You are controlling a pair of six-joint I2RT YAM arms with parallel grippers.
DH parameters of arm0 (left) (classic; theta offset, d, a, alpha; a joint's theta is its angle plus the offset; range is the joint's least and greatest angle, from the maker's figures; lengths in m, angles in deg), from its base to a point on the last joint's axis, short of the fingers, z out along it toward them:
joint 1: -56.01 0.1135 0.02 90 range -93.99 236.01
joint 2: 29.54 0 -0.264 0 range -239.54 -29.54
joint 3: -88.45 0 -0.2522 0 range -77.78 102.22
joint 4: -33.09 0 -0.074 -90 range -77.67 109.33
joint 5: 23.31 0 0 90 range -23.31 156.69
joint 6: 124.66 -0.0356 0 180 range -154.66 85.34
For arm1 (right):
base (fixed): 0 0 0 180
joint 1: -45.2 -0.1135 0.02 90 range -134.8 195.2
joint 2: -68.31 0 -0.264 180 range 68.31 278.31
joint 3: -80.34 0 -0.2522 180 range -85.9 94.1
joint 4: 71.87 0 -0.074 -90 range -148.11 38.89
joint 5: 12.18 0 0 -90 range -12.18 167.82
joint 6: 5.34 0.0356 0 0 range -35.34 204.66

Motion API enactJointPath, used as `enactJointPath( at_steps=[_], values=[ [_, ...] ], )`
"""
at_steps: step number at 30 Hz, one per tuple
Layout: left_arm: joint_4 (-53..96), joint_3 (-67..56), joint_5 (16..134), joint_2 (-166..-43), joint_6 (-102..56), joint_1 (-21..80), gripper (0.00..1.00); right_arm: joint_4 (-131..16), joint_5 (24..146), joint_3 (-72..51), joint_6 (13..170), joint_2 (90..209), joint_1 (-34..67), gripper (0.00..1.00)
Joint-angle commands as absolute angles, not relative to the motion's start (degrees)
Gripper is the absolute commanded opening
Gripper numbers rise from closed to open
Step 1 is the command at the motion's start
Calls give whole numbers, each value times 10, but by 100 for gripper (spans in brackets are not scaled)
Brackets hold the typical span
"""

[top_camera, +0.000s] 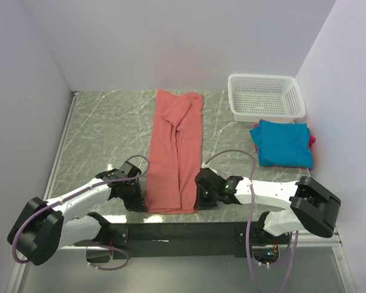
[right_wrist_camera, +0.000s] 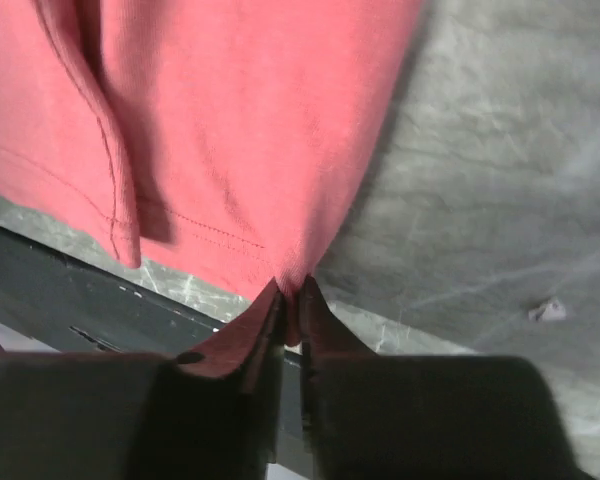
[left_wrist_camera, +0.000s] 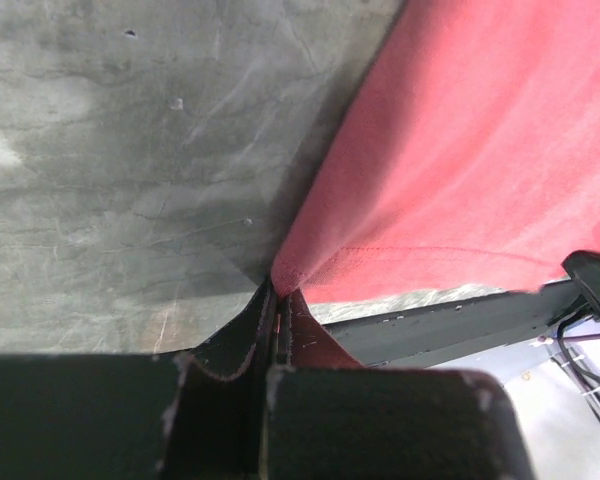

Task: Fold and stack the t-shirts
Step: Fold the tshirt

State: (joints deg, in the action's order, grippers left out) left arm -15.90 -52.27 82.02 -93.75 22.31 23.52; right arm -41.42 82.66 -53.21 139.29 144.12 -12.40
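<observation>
The salmon-red t-shirt (top_camera: 175,152) lies as a long narrow strip folded lengthwise down the middle of the table, its hem at the near edge. My left gripper (top_camera: 140,198) is shut on the shirt's near left corner (left_wrist_camera: 285,270). My right gripper (top_camera: 201,194) is shut on the near right corner (right_wrist_camera: 295,285). Both corners are pinched between the closed jaws just above the table. The teal-blue t-shirt (top_camera: 283,142) lies folded at the right, with a sliver of the magenta t-shirt (top_camera: 312,140) showing under its right edge.
A white mesh basket (top_camera: 266,96) stands at the back right, just behind the teal shirt. The dark front rail (top_camera: 183,232) of the arm mount runs along the near table edge. White walls enclose the table on three sides.
</observation>
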Motion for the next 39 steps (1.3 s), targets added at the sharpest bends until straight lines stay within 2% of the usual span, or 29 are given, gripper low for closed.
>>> enactJointPath(
  at_steps=[1,2,4,8,12,15,20,25,33,39],
  values=[
    [-178,-520,796,-931,238,231,1,-348,779,-521,1427,1441,-137,10],
    [-187,-519,791,-928,241,231,1,-341,779,-521,1429,1437,-141,4],
    [-204,-517,787,-915,248,231,1,-325,769,-528,1439,1421,-150,0],
    [-253,-509,772,-888,261,229,1,-291,771,-551,1455,1376,-157,0],
    [-249,-545,813,-853,270,222,1,-311,791,-575,1450,1315,-160,0],
    [-215,-552,852,-828,284,204,1,-369,826,-581,1443,1310,-164,0],
    [-203,-501,822,-817,284,184,1,-362,800,-551,1430,1321,-167,0],
    [-178,-428,779,-888,261,188,1,-303,683,-478,1385,1323,-149,0],
    [-193,-267,638,-988,255,226,1,-366,695,-402,1255,1378,-42,0],
    [-121,-185,600,-1056,230,259,1,-405,689,-308,1193,1461,31,0]
  ],
)
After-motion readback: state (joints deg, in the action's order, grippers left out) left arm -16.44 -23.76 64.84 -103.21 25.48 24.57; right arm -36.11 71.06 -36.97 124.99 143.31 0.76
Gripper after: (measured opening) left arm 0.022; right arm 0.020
